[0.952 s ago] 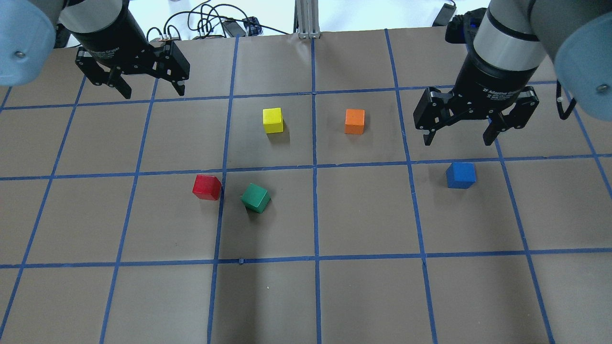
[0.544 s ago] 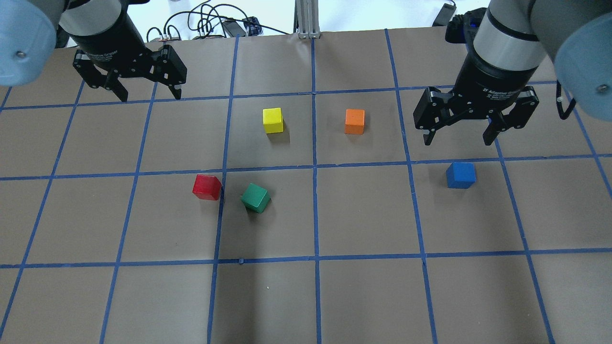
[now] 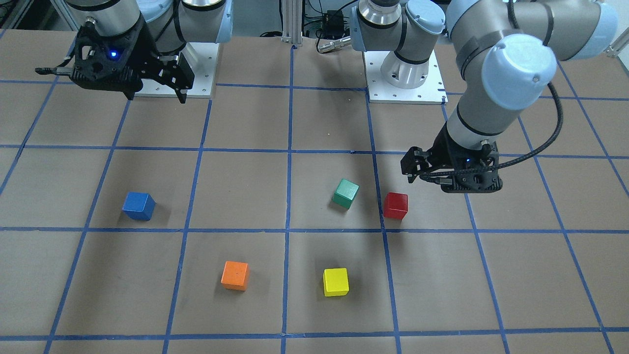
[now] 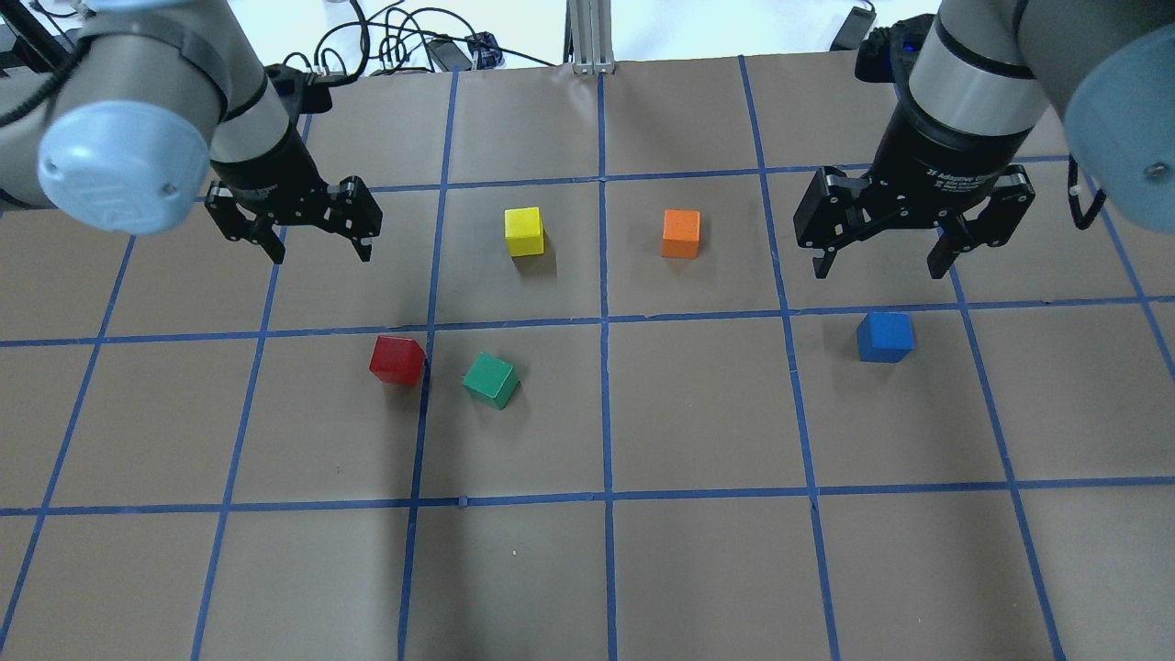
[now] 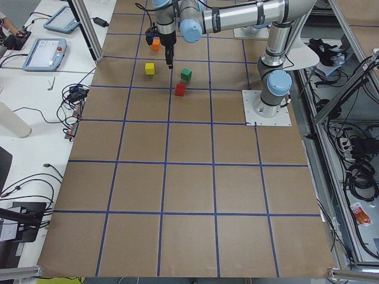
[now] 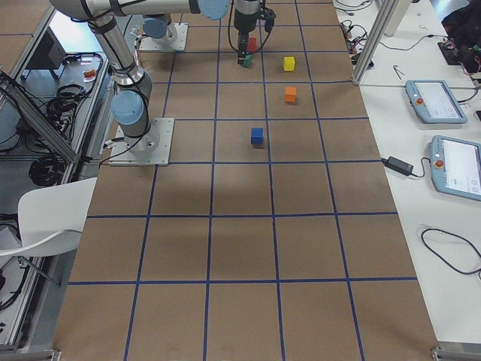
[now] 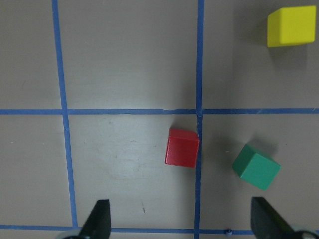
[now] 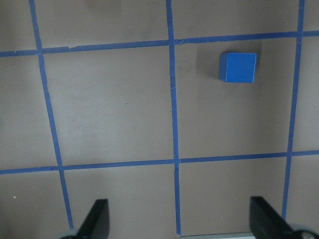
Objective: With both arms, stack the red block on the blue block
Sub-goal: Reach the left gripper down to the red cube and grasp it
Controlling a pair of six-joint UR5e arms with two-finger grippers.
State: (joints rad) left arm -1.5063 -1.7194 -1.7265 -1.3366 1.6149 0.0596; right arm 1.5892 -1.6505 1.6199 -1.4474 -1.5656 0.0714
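Observation:
The red block sits on the brown table, left of centre, next to a green cube. It also shows in the left wrist view and in the front view. My left gripper is open and empty, hovering behind and slightly left of the red block. The blue block sits alone on the right; it also shows in the right wrist view and the front view. My right gripper is open and empty, held high just behind the blue block.
A green cube lies tilted just right of the red block. A yellow cube and an orange cube sit farther back near the middle. Blue tape lines grid the table. Cables lie beyond the far edge.
My left arm has moved down, bringing its open gripper closer to the red block. The right arm and all the cubes have stayed put.

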